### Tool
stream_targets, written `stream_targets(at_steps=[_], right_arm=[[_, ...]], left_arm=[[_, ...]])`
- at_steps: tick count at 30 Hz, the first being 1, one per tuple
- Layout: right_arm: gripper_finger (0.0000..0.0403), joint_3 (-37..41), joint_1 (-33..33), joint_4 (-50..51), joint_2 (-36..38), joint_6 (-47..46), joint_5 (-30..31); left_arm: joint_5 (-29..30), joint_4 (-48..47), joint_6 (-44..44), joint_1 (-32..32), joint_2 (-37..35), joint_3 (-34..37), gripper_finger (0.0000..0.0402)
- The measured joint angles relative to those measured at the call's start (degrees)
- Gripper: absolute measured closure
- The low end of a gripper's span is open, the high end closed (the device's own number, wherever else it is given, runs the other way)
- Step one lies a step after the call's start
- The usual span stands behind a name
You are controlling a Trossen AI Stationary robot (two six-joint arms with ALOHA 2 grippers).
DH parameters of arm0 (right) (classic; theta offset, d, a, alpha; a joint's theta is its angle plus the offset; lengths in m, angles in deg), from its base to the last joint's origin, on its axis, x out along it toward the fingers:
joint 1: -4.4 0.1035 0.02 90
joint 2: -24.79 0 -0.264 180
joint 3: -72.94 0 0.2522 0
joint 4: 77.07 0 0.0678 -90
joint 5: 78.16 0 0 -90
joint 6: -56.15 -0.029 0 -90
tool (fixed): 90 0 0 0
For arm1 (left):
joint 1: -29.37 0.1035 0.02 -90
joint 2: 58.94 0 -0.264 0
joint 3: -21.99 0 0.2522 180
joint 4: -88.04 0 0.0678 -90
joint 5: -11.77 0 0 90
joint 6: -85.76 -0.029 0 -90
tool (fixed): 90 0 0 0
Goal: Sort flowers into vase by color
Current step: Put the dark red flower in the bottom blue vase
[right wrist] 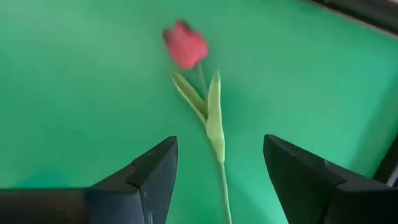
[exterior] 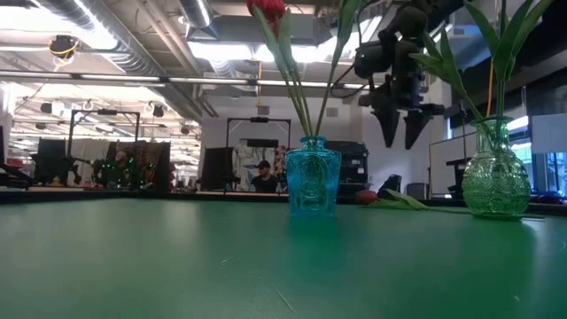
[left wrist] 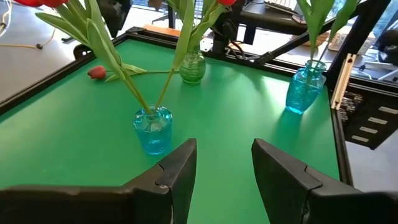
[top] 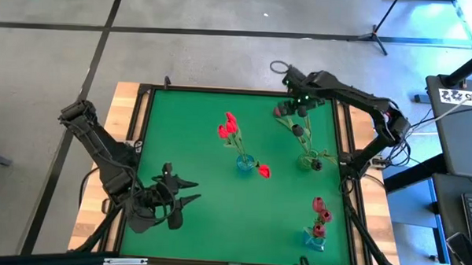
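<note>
Right tool (right wrist: 214,180) hangs released above a lone red tulip (right wrist: 185,45) lying flat on the green tabletop (top: 188,139) between the middle blue vase (top: 244,163) and the green vase (top: 308,160); its stem end is cut off behind the fingers. Red heads stand in the middle vase, darker ones in the green vase, pinkish ones in the near blue vase (top: 316,240). Left tool (left wrist: 224,165), also released, waits over the tabletop's near left part.

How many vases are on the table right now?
3. A blue vase near the table's middle, a clear green vase toward the right edge, and another blue vase at the near right corner. None looks hidden.
</note>
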Motion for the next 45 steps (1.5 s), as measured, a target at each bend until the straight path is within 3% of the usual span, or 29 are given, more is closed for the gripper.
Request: stream_targets(at_steps=[9,17,28,34,39,45], right_arm=[[0.0167,13.72,7.43,-8.08,-0.02,-0.72,3.72],[0.0167,21.71,7.33,-20.32,-0.02,-1.18,5.12],[0.0175,27.18,6.04,-27.31,-0.48,-0.50,6.55],[0.0242,30.00,6.15,-31.14,-0.37,-0.75,7.08],[0.0316,30.83,6.13,-32.27,-0.19,-0.50,3.44],[0.0391,30.96,6.19,-32.86,0.21,1.01,4.61]], left_arm=[[1.11,0.01,0.92,-2.35,0.00,0.00,0.0250],[1.31,0.01,0.48,-2.19,0.00,0.04,0.0250],[2.24,0.02,0.29,-2.19,0.00,0.04,0.0250],[2.45,0.09,0.37,-2.19,0.00,0.04,0.0250],[2.46,0.11,0.77,-2.19,0.00,0.04,0.0250],[2.46,0.17,0.94,-2.19,0.00,0.04,0.0250]])
